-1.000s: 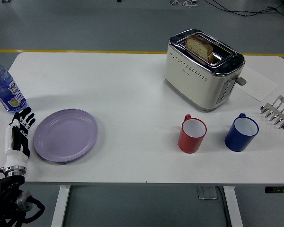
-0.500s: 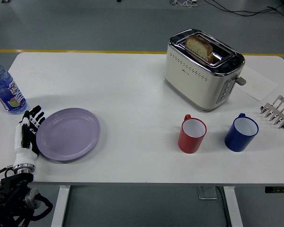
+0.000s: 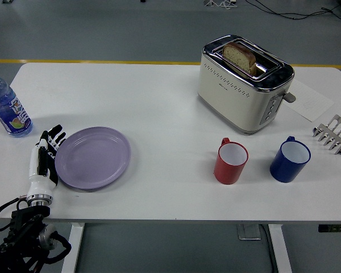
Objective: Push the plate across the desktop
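A lilac plate (image 3: 94, 157) lies flat on the white table (image 3: 159, 102), left of centre. My left hand (image 3: 46, 156) stands edge-on against the plate's left rim, fingers straight and extended, holding nothing. Its black arm comes up from the lower left corner. The right arm is out of view.
A water bottle (image 3: 5, 106) stands at the far left edge. A toaster (image 3: 243, 83) with bread stands at the back right. A red mug (image 3: 231, 162) and a blue mug (image 3: 289, 160) stand right of the plate. A metal rack (image 3: 334, 134) and paper (image 3: 310, 102) lie far right.
My left hand has moved right and slightly up, sliding the plate to the right across the table by a few centimetres.
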Motion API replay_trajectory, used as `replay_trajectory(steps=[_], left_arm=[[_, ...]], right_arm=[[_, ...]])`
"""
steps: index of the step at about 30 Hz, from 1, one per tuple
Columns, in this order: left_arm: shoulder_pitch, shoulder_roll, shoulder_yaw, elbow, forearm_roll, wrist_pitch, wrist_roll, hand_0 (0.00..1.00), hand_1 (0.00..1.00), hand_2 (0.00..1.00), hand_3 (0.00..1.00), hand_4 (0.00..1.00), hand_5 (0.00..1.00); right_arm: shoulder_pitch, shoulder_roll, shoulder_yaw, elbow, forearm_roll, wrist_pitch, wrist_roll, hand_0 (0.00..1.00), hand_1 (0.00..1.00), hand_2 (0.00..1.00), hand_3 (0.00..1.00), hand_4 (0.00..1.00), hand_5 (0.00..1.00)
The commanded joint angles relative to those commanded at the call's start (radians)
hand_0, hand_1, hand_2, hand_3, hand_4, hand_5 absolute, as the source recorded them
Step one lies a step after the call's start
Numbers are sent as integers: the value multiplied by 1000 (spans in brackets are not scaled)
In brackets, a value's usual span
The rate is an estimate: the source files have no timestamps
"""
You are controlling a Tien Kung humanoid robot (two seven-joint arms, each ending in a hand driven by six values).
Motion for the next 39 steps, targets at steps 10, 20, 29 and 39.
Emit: replay_trajectory(steps=[10,20,29,39], left_arm=[[-33,-19,109,3,-26,14,0,823,839,864,734,443,998],[-81,-41,213,9,-83,35,0,822,839,865,733,442,998],[-113,-50,343,10,-142,49,0,821,838,865,732,445,998],[-162,-63,448,-9,-177,44,0,820,838,865,745,446,998]], right_arm=[[3,1,-1,0,-2,1,0,607,519,590,574,371,249],[2,0,-4,0,-1,2,0,607,519,589,574,369,250],[1,1,-9,0,3,2,-1,607,519,590,574,368,249],[-6,1,-9,0,-1,3,-2,607,519,590,574,367,249]])
